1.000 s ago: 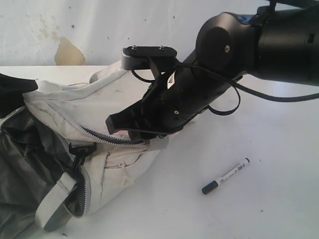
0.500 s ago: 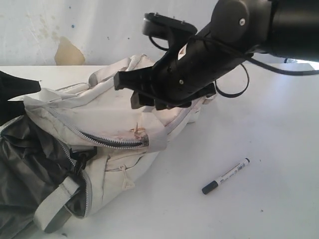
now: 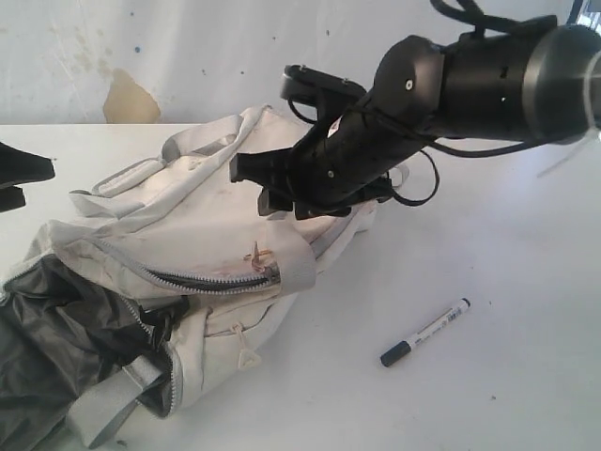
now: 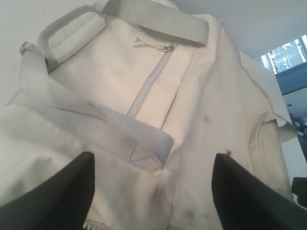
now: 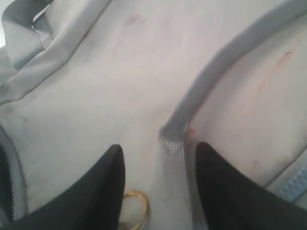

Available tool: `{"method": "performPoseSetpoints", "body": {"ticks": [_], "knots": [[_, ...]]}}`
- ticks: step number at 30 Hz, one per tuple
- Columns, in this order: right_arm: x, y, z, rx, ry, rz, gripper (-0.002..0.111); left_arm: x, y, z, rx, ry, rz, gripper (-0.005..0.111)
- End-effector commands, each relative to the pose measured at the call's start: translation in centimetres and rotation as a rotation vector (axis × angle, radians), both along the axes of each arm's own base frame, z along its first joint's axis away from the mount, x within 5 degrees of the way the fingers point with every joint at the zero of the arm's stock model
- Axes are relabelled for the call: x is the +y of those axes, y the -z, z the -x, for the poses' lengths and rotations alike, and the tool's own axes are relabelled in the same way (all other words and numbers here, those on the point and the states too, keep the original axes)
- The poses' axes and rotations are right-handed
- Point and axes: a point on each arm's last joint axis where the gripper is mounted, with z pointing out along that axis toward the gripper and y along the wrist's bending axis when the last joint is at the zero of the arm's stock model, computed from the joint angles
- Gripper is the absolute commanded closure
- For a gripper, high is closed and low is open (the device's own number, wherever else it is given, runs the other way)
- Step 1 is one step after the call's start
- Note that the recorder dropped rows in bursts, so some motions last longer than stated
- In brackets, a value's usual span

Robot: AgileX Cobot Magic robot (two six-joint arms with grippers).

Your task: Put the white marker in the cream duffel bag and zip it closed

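The cream duffel bag (image 3: pixel 202 221) lies on the left of the white table, its main zipper (image 3: pixel 211 280) partly undone and dark grey lining (image 3: pixel 66 338) showing at the open end. The white marker (image 3: pixel 424 333) with a black cap lies on the table to the right, apart from the bag. My right gripper (image 3: pixel 254 185) (image 5: pixel 158 160) hovers open over the bag's top, its fingers (image 5: pixel 98 191) either side of a grey strap (image 5: pixel 170 177) without gripping it. My left gripper (image 3: pixel 36 183) (image 4: pixel 153 165) stands open at the far left, nothing between its fingers (image 4: pixel 53 196).
A grey webbing handle (image 4: pixel 96 127) and a closed side-pocket zipper (image 4: pixel 148 86) lie on the bag under the left gripper. A small orange-tan cord loop sits beside the strap. Bare white tabletop (image 3: pixel 488 254) surrounds the marker. A stained wall (image 3: pixel 131 94) stands behind.
My right gripper has moved back across the bag's top, opening. The left gripper opened and drew back left from the bag's edge, and the bag's mouth sagged flatter.
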Motion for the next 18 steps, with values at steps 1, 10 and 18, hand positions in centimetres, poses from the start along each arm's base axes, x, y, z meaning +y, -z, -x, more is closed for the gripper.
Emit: {"method": "performPoseSetpoints", "body": {"ticks": [1,10,18], "knots": [[0.4,1.6,-1.1,-0.058,-0.028,0.023,0.065,-0.3,-1.6,0.9,-0.045,0.05,-0.082,0.032],[0.8,3.0,-1.7,-0.049,0.0,0.009,0.065,-4.2,-2.0,1.8,-0.081,0.271,-0.261,0.032],[0.8,3.5,-1.1,0.037,-0.017,0.02,0.085,-7.0,-1.7,2.1,-0.105,0.398,-0.32,0.032]]}}
